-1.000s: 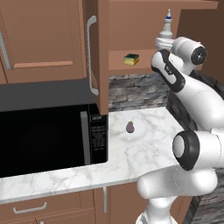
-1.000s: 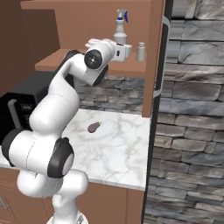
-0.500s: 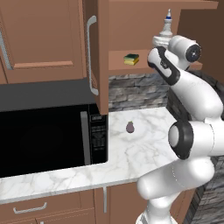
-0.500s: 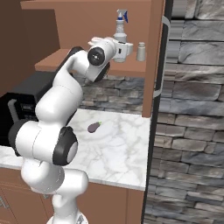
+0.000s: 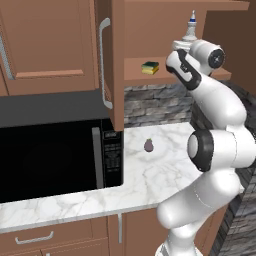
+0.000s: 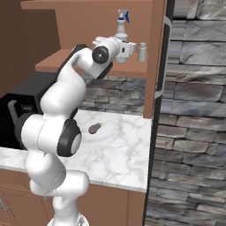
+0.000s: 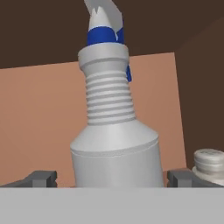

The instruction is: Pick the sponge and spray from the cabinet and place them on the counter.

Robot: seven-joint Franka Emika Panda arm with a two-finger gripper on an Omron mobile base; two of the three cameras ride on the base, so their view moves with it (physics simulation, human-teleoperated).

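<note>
1. Facing the spray (image 7: 114, 144) head-on, I had my gripper (image 7: 111, 178) spread wide, one fingertip (image 7: 40, 178) on each side of the bottle's body and neither touching it.
2. It stood upright on the cabinet (image 5: 150, 37) shelf, long axis vertical, straight ahead of my hand, just left of a small white shaker (image 7: 210, 162).
3. I judged that a short push forward, then closing, would grip it.
4. The sponge (image 5: 149, 67) lay farther left on the same shelf, above the counter (image 5: 165, 150).

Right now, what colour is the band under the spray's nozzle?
Blue, on the otherwise pale grey-white spray; clearest in the hand view.
</note>
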